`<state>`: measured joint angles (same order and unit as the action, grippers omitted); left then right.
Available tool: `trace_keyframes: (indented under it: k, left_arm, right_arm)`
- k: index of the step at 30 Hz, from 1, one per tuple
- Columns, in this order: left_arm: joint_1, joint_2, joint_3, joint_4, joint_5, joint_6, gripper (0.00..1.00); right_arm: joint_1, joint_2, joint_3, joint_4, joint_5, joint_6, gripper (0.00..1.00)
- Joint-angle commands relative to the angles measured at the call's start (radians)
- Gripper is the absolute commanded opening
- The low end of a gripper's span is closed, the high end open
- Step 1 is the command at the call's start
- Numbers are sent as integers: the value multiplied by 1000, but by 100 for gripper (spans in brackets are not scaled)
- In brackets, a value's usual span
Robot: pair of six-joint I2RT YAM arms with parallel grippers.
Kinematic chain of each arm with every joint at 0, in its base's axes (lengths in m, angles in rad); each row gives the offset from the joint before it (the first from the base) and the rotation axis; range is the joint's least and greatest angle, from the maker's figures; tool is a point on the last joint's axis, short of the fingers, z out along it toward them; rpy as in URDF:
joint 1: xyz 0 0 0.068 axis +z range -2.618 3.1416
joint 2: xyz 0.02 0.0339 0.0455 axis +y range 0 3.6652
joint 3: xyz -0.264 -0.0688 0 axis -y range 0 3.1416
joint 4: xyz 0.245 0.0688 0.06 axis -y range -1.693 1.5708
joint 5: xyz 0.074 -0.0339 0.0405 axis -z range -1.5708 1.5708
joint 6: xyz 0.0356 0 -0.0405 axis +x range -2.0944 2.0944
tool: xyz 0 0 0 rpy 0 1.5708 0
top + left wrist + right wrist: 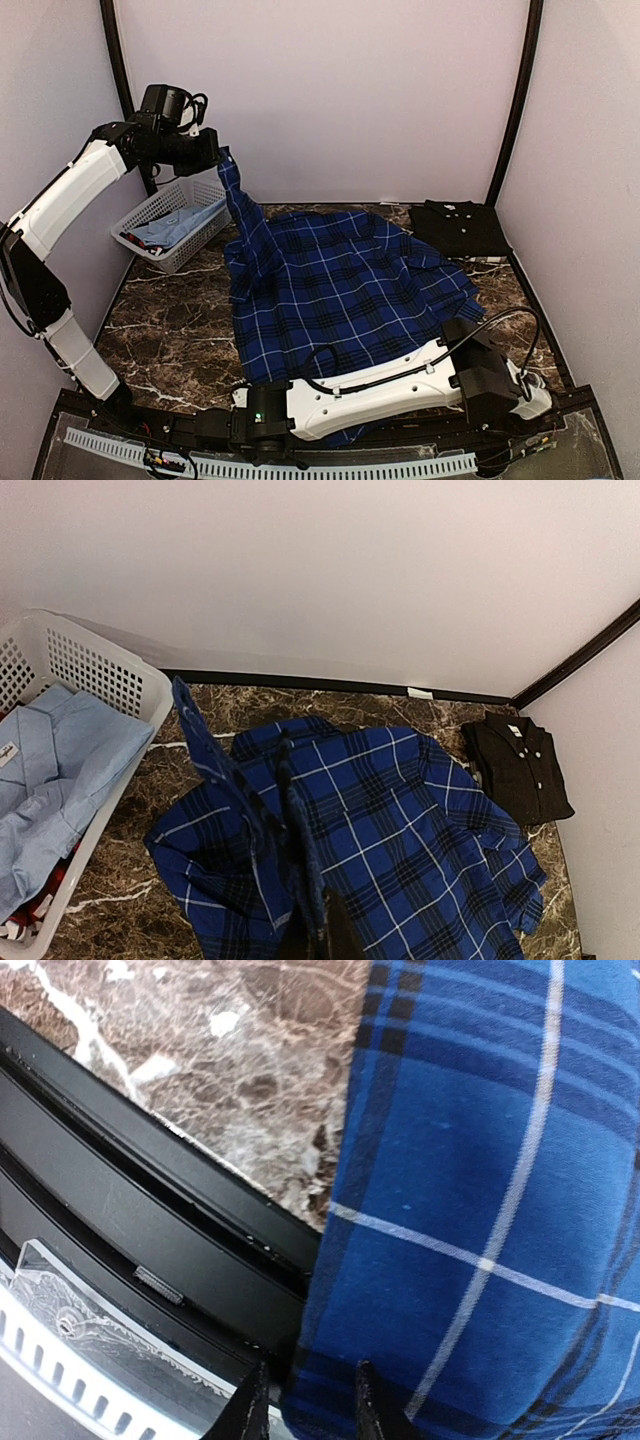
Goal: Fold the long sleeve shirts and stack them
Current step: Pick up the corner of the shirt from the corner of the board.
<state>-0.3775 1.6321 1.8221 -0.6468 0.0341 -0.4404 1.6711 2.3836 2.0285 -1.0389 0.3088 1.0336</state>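
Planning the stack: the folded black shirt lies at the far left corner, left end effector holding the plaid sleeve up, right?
No: the top external view shows the black shirt at the far right corner; the plaid sleeve part is right.

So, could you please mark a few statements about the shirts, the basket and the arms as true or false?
1. The left gripper holds part of the plaid shirt up off the table. True.
2. The black shirt lies in the basket. False: it lies folded at the table's far right corner.
3. The basket is empty. False: it holds light blue clothing.
4. The right gripper is at the plaid shirt's near edge, with cloth between its fingertips. True.
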Motion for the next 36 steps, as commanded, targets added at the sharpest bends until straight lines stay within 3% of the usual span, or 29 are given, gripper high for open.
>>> trace_keyframes:
  k: [1,7,13,24,32,36]
  left_arm:
    - [11,-32,-8,-19,9,16,0]
    - [14,-31,-1,-21,9,16,0]
    - [22,-27,37,-31,-19,27,0]
    - [113,-31,139,-75,-126,51,0]
    - [199,-77,156,-101,-190,48,0]
    - [234,-112,154,-108,-213,60,0]
  right_arm:
    - [22,45,33,-15,-12,3,27]
    - [24,56,32,-14,-22,4,23]
    - [14,0,9,-14,-2,8,0]
    - [-27,-263,-172,264,-31,-70,0]
    - [-56,-345,-304,421,-100,-69,0]
    - [-57,-325,-295,396,-105,-68,0]
